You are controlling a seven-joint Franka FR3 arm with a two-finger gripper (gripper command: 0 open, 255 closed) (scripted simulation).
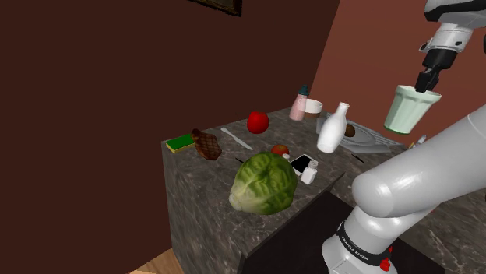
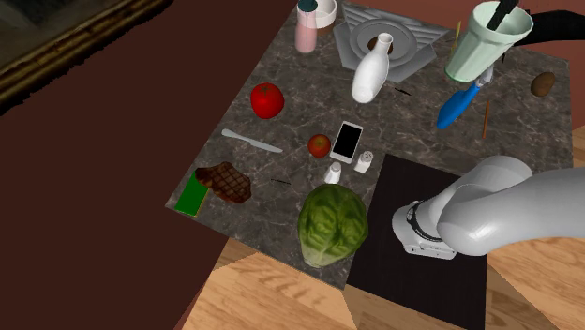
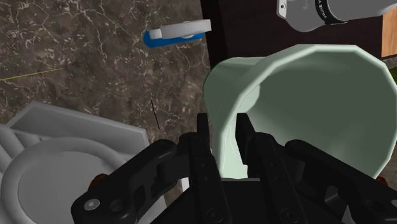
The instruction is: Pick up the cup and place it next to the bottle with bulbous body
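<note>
The arm (image 1: 405, 187) is showing smooth, rounded white shells, and a dark band (image 1: 362, 245) is ringing its joint, carrying small white lettering with a red dot (image 1: 387, 265) beside it. The gripper (image 1: 426, 84) is looking black all over, its fingers (image 3: 203, 149) ridged, one pale screw (image 3: 93, 204) sitting in the linkage.

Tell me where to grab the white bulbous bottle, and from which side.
Take the white bottle by its narrow neck, coming straight down from above. It stands upright, and the neck looks slim enough to clasp, while the round body is probably too wide. First, the end effector must set down the pale green cup that it clasps by the wall.
</note>
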